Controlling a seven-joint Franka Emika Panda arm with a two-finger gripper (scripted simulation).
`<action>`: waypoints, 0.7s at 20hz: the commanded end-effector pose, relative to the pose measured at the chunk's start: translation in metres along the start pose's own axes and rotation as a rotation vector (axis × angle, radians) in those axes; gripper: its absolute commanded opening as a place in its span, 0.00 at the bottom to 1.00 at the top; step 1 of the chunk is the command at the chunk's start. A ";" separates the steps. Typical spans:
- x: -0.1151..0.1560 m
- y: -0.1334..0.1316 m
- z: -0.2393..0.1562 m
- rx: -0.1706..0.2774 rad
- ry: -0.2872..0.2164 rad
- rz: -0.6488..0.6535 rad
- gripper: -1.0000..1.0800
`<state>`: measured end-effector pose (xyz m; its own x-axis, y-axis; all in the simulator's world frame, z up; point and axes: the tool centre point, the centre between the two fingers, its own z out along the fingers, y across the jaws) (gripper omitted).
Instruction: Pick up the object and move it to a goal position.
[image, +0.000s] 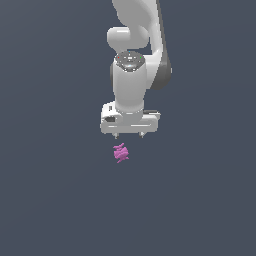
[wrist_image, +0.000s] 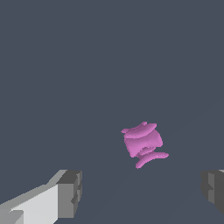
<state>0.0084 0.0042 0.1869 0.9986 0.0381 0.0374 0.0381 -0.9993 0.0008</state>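
The object (image: 120, 153) is a tiny magenta-pink, jagged, lobed thing on the dark grey floor, just below the white gripper (image: 129, 135) in the exterior view. The gripper points down with its fingers wide apart and nothing between them. In the wrist view the object (wrist_image: 142, 143) lies ahead of the gripper (wrist_image: 142, 190), between the lines of the two grey fingertips (wrist_image: 72, 192) but beyond them, untouched.
The white arm (image: 132, 75) rises above the gripper to the top of the exterior view. A plain dark grey surface (image: 50, 200) lies all around.
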 end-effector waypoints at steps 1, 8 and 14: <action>0.000 0.000 0.000 0.000 0.000 0.000 0.96; 0.003 0.015 -0.012 -0.026 0.029 -0.017 0.96; 0.003 0.016 -0.013 -0.028 0.031 -0.020 0.96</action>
<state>0.0117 -0.0122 0.2004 0.9960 0.0569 0.0685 0.0550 -0.9980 0.0297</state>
